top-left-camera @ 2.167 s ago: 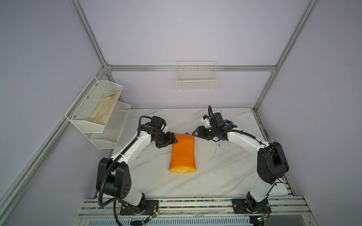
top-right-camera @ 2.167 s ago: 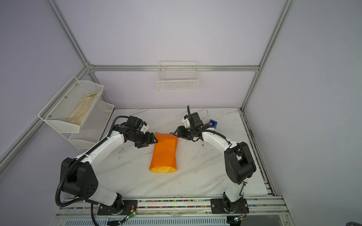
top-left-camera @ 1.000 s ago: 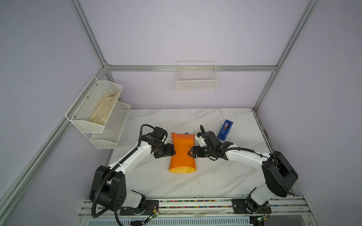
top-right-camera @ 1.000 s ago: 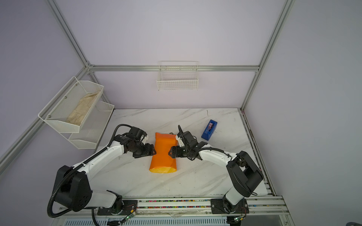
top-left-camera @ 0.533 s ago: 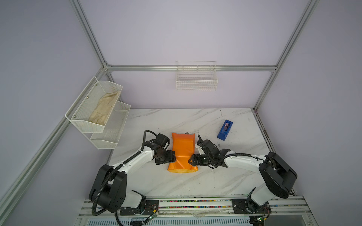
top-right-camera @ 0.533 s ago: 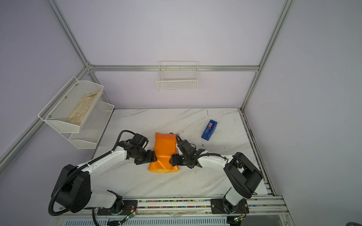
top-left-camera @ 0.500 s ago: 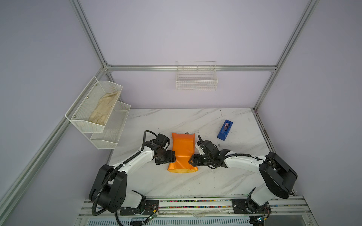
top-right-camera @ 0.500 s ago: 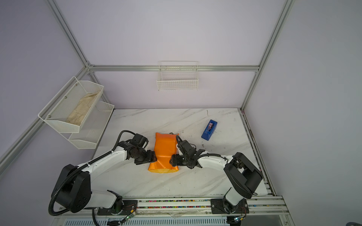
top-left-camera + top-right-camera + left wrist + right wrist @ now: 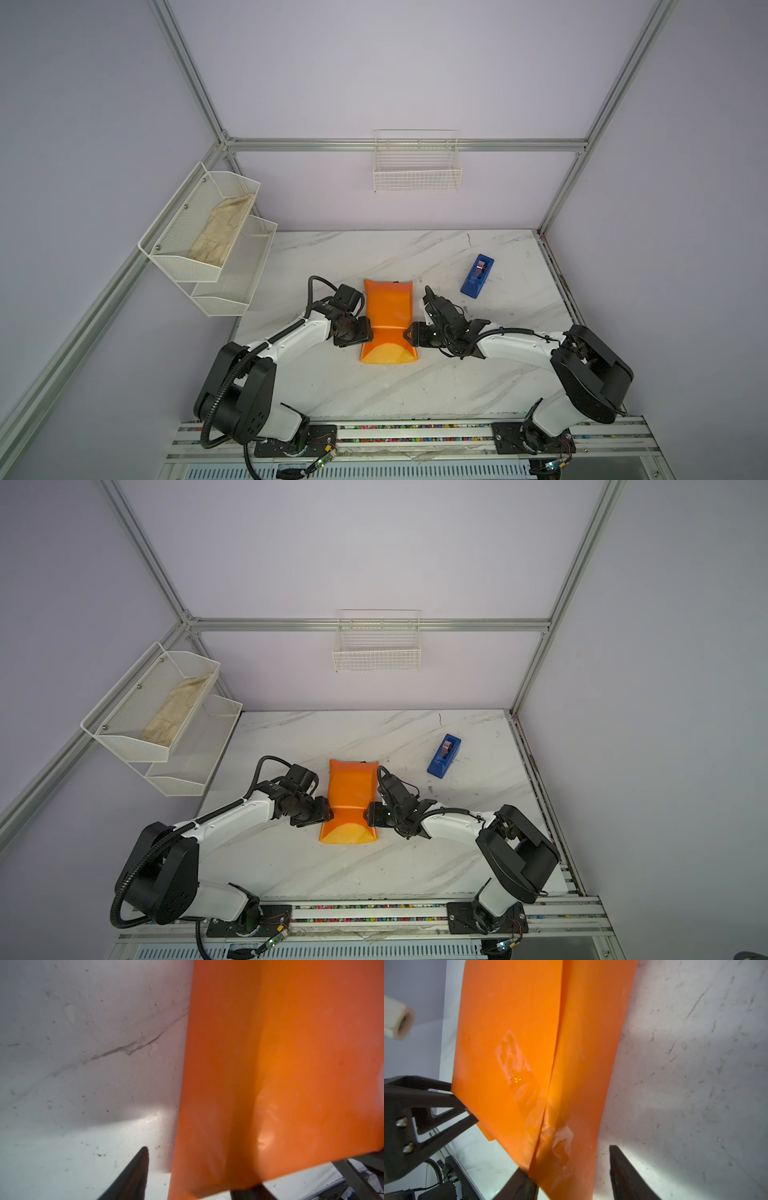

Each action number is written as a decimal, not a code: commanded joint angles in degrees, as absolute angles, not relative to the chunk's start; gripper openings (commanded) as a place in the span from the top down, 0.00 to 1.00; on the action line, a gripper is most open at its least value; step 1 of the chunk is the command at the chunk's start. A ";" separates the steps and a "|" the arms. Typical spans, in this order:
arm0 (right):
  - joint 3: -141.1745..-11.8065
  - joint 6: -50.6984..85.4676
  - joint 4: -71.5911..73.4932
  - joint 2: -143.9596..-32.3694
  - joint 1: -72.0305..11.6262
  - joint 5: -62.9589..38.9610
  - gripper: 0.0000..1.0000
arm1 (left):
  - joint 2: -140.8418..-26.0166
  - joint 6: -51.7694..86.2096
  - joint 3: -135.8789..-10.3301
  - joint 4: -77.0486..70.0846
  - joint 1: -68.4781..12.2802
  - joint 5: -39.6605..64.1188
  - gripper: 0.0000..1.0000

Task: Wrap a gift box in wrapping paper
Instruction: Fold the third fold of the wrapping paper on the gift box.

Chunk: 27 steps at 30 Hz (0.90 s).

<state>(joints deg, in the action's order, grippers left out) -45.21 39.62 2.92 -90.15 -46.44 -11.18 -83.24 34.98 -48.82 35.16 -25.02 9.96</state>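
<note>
The wrapping paper point(image 9: 388, 316) point(image 9: 351, 800) lies on the marble table as a long glossy orange parcel folded over on itself. The gift box is hidden inside it. My left gripper point(image 9: 366, 332) point(image 9: 330, 810) sits at the parcel's left side near its front end. Its fingers straddle the paper's side point(image 9: 270, 1084), and one dark finger point(image 9: 141, 1165) stands clear of it. My right gripper point(image 9: 409, 334) point(image 9: 366, 812) mirrors it on the right side. There the paper's taped seam point(image 9: 550, 1105) runs between the jaws, with a gap beside one finger point(image 9: 623, 1169).
A blue tape dispenser point(image 9: 477, 276) point(image 9: 444, 756) stands at the back right of the table. A white wire basket point(image 9: 417, 166) hangs on the back wall. A two-tier mesh shelf point(image 9: 183, 262) on the left wall holds a beige cloth point(image 9: 220, 232).
Both grippers slid along the parcel's sides from its far end toward its front end. Their jaws have narrowed around the paper. The parcel itself has hardly shifted.
</note>
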 commanded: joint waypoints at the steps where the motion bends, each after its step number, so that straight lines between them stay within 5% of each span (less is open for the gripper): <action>1: -46.45 40.20 4.22 -91.28 -46.67 -8.82 0.49 | -83.56 36.62 -46.41 31.58 -26.25 8.21 0.49; 15: -51.28 37.35 3.96 -93.90 -46.65 -1.38 0.54 | -90.79 37.40 -52.28 24.06 -27.40 6.24 0.63; 27: -46.23 37.15 15.01 -95.44 -46.67 2.62 0.56 | -89.38 39.14 -49.85 22.56 -27.85 3.96 0.60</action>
